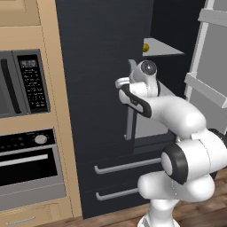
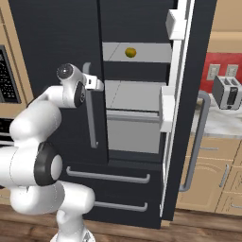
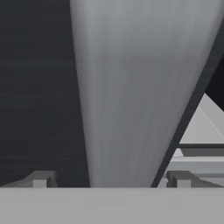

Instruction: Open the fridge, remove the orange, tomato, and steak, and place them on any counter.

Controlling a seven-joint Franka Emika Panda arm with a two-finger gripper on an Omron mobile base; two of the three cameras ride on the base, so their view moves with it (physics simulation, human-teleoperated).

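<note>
The fridge (image 1: 102,66) (image 2: 52,38) is tall and near-black; its left door is closed and its right door (image 2: 189,118) stands swung open. On an inner pale shelf lies the orange (image 1: 145,47) (image 2: 130,52). Tomato and steak are hidden. My gripper (image 2: 97,84) (image 1: 127,80) (image 3: 111,179) is at the upper part of the left door's grey bar handle (image 2: 90,118) (image 1: 130,115) (image 3: 131,87). It is open, with one dark fingertip on each side of the bar and not pressed against it.
A microwave (image 1: 22,84) and wall oven (image 1: 29,164) sit in beige cabinetry left of the fridge. Two fridge drawers (image 2: 108,177) lie below the doors. Right of the open door, a toaster (image 2: 226,92) stands on the marbled counter (image 2: 222,123).
</note>
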